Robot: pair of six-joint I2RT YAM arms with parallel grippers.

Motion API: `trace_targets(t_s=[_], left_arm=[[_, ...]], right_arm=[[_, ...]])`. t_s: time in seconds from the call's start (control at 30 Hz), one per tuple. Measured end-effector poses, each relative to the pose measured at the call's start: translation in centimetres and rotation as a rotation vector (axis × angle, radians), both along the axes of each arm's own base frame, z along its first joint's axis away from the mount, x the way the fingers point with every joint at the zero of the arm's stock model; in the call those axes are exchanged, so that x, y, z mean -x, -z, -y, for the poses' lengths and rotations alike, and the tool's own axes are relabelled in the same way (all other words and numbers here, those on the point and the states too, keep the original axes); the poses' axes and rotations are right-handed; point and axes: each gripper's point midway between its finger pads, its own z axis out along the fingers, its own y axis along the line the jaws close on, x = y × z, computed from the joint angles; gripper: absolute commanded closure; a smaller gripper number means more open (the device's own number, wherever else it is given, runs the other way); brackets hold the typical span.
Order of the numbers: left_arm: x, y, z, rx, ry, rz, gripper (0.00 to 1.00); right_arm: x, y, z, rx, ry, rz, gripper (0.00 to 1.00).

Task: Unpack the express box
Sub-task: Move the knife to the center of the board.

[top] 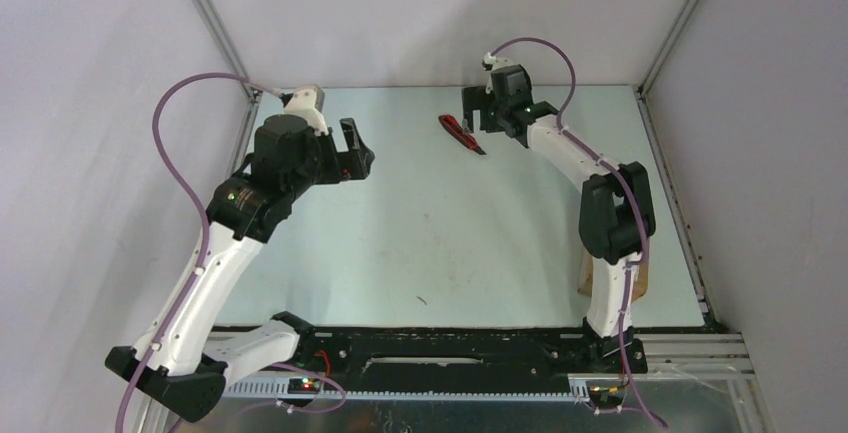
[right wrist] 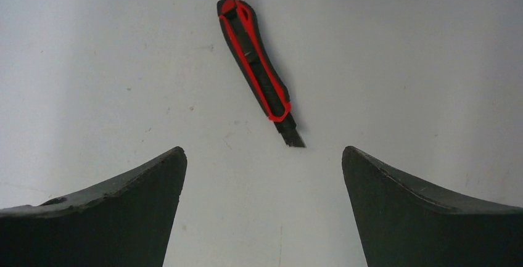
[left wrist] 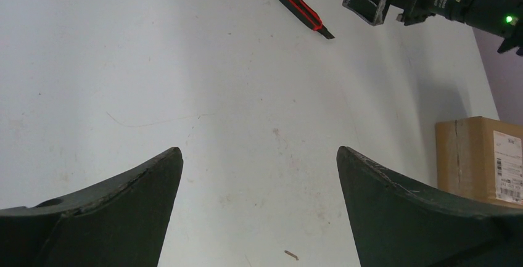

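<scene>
Step in hand, as judged: fetch the cutter; box not yet opened

Express box: one. Flaps look closed, white label showing. It sits at the near right edge of the table, close beside the right arm's lower links, which partly hide it from above

Utility knife: one. Lies flat on the far part of the table, blade out

Right gripper: jaws spread wide, nothing between them, poised just short of the knife. The knife's long axis runs almost straight away from this gripper, slightly skewed, with the blade tip nearest the fingers and the butt farthest

Left gripper: also wide and empty, over bare table on the left. The knife is well apart from it, and the box is off to its right

Key relation: the right gripper is the nearer one to the knife. The box lies behind that gripper, back toward the arm bases. Judgement: the fingers would close across the handle's width, once past the blade

One small brown scrap on the table
</scene>
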Motion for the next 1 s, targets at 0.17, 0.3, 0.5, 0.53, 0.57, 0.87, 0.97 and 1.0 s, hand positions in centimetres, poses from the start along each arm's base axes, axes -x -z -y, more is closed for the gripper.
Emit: trace_targets(t_s=[0.17,0.3,0.5,0.53,0.57,0.87,0.97,1.0], left_arm=[[-0.1,0.2,0.1,0.008,0.01,-0.009,0.02],[-0.2,0.4,0.2,0.01,0.013,-0.016,0.02],[-0.5,0.8,0.0,0.008,0.01,-0.032,0.02],[-0.5,0.9,0.1,0.007,0.011,-0.037,0.02],[-0.5,1.0,0.1,0.006,0.012,-0.04,0.02],[-0.5,1.2,0.0,0.004,0.009,-0.052,0.02],[-0.4,1.2,0.1,0.01,0.019,-0.054,0.02],[-0.4,1.2,0.2,0.012,0.022,-0.055,0.02]], right_arm=[[-3.0,1.1,-1.2,-0.01,-0.025,0.0,0.01],[-5.0,4.4,-2.4,0.006,-0.055,-0.03,0.05],[-5.8,9.5,-3.3,0.069,-0.102,-0.094,0.24],[-5.9,10.0,-3.4,0.086,-0.112,-0.101,0.27],[-6.1,10.2,-3.6,0.098,-0.122,-0.1,0.29],[-7.5,9.1,-4.8,0.144,-0.188,-0.075,0.33],[-7.4,9.0,-4.7,0.155,-0.195,-0.081,0.33],[-7.3,9.1,-4.6,0.158,-0.197,-0.09,0.33]])
